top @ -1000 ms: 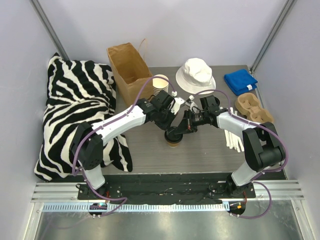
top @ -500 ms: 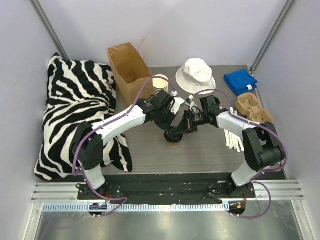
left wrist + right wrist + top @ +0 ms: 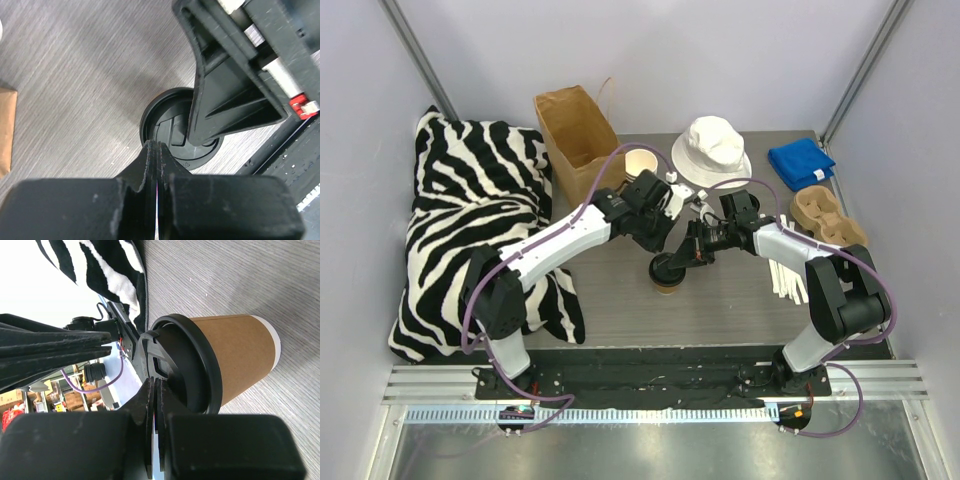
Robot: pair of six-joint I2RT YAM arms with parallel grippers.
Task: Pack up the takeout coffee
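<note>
The takeout coffee (image 3: 667,275) stands upright on the grey table, mid-front, its black lid (image 3: 667,266) on top. In the right wrist view the cup (image 3: 235,352) shows a brown wall, a cream band and the lid (image 3: 200,365). My right gripper (image 3: 684,260) is shut, its tips resting on the lid's top (image 3: 154,383). My left gripper (image 3: 660,240) is shut and empty, held above the lid's far-left edge (image 3: 157,146). The lid (image 3: 172,127) lies below it, partly hidden by the right gripper's fingers (image 3: 225,95).
An open brown paper bag (image 3: 575,135) stands at the back left, with a stack of lidless cups (image 3: 640,165) beside it. A white hat (image 3: 712,148), a blue cloth (image 3: 801,162) and a pulp cup tray (image 3: 825,217) lie to the right. A zebra pillow (image 3: 470,220) lies to the left.
My left gripper has drawn up and back from the cup's lid towards the stack of cups. The right gripper and the cup have stayed put.
</note>
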